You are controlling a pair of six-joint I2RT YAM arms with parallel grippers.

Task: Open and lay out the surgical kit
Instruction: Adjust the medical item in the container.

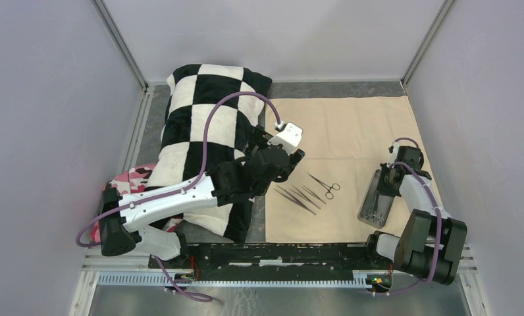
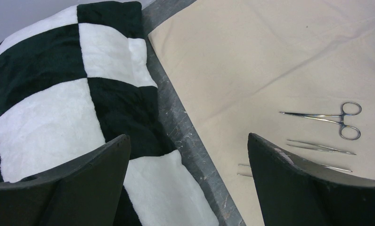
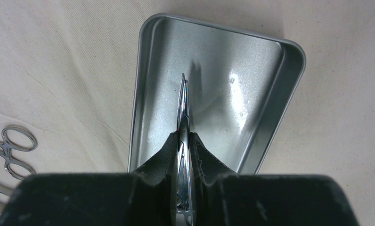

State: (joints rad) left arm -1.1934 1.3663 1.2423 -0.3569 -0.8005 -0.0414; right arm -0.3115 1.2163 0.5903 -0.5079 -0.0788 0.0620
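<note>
Grey counter (image 2: 178, 117) is carrying the beige cloth (image 1: 351, 131), lying flat right of centre. Right tool (image 3: 184, 140) is clamping a thin steel instrument (image 3: 183, 99) over the tray (image 3: 251, 70). It is probably stiff and slippery, best gripped mid-shaft. Left tool (image 2: 188, 139) is hanging apart near the forceps (image 2: 338, 120).

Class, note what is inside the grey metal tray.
The tray has steel ring handles in its near end; a thin steel instrument, held in the right gripper, points over it. The gripper hides part of the tray.
</note>
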